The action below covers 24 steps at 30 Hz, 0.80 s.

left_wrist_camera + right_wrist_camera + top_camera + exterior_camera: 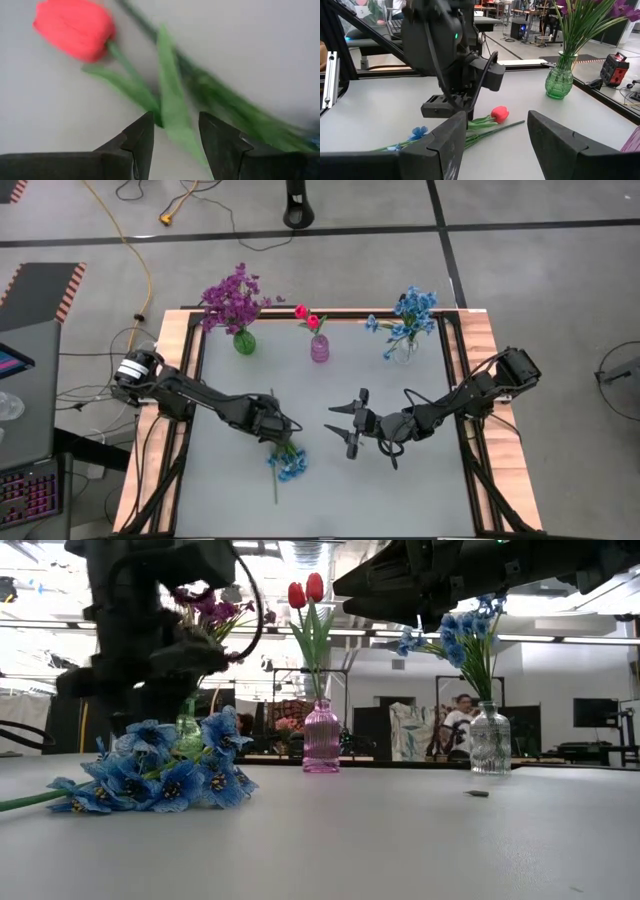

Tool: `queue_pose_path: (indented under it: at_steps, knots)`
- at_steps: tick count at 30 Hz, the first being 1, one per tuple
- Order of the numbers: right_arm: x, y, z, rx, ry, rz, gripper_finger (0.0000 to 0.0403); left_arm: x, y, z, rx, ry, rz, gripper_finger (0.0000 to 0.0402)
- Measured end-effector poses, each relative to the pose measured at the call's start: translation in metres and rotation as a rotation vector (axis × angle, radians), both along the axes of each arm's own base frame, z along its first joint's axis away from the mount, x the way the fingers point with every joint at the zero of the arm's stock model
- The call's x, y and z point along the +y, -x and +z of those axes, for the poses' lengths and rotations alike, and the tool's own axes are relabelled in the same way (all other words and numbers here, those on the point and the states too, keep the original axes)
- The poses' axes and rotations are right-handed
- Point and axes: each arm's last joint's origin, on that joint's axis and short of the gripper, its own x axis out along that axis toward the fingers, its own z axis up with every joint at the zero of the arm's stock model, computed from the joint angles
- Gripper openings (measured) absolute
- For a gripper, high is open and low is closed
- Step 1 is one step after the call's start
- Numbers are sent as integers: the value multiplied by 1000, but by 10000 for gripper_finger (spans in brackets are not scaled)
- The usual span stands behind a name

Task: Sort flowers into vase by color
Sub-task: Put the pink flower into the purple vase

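The flowers still loose lie toward the table's near edge: one blue sprig [289,463] and one red tulip [499,113], side by side under our left gripper [175,137]. We have its fingers a little apart, astride the tulip's stem and leaves, closed on nothing yet, presumably lined up to pinch it. Our right gripper [347,426] waits near the table's middle, spread wide and empty. Along the far edge stand three vases, one per color: green [244,341] with purple flowers, pink [319,348] with two tulips, clear [404,350] with blue.
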Motion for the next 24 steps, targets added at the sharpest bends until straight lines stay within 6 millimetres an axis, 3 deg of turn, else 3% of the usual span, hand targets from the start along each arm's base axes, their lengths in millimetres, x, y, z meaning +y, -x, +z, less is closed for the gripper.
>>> queue_pose_path:
  at_steps: [6,14,24]
  knots:
    - [0,0,0,0,0,0,240,-1,13,-18,25,22,44,144]
    - [0,0,0,0,0,0,240,-1,15,-20,18,21,41,137]
    - [0,0,0,0,0,0,240,0,15,-21,20,3,37,42]
